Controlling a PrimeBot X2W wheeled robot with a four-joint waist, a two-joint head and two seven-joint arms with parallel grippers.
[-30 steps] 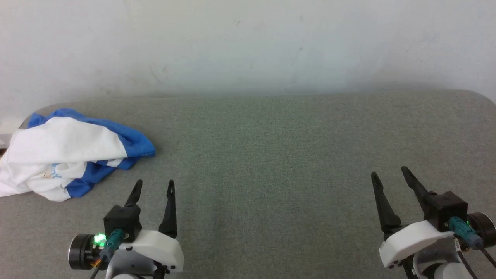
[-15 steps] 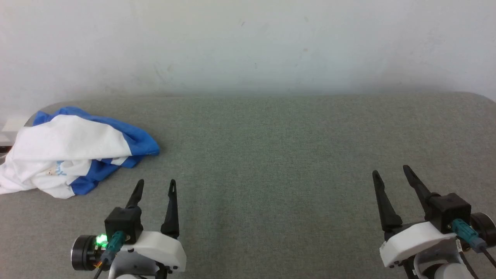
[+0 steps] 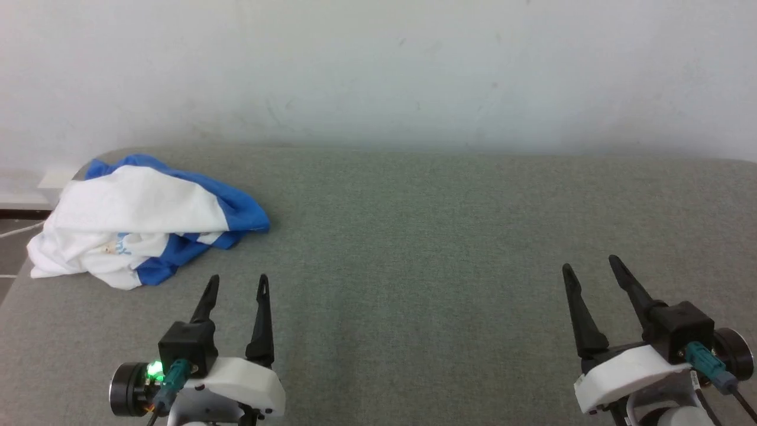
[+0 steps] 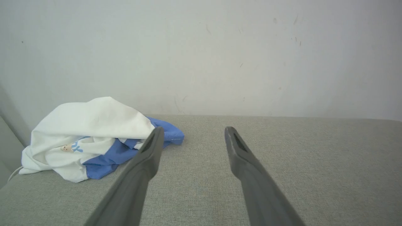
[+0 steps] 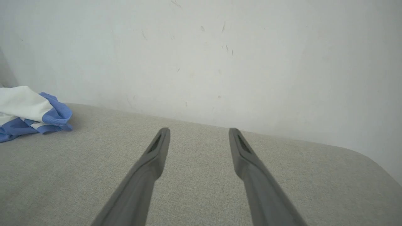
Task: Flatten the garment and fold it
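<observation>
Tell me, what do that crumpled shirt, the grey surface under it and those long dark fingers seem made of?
The shirt: soft matte knit, likely cotton, since it slumps in loose folds. The surface: grey-green woven upholstery, its speckled weave visible. The fingers: dark matte plastic, probably; rigid, smooth.

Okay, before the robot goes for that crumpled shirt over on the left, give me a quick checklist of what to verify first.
1. Left gripper open and empty: ok.
2. Right gripper open and empty: ok.
3. Garment lying flat: not ok, it is bunched in a heap near the far left corner.
4. Way from the left gripper to the garment free: ok, bare grey surface lies between them.
5. Garment wholly on the grey surface: cannot tell, its white part reaches the left edge.
6. Right gripper near the garment: not ok, it sits far across on the right.
</observation>
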